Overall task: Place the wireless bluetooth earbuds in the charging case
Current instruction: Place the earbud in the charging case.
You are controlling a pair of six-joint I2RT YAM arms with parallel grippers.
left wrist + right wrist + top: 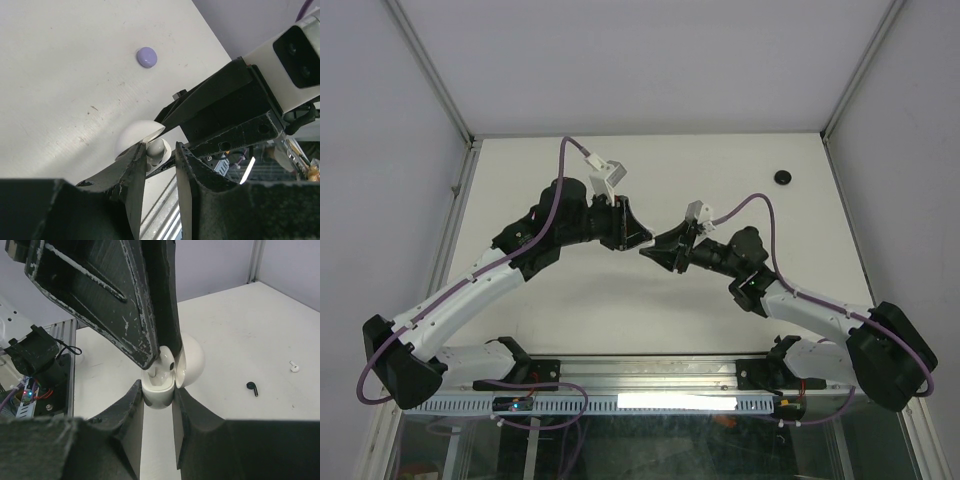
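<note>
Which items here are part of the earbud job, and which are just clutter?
Job:
- open white plastic charging case, clamped in right gripper
- held white earbud, pinched by left gripper over the case
- loose black earbud on the table
- loose white earbud on the table

Lying about:
- small round black puck

arms: white links, black joints, black bases | cables: purple, one looped along each arm | wrist cameras: white blocks, two dark lenses | left claw: black fingers, edges scuffed pale | right claw: black matte fingers, black wedge-shaped body
</note>
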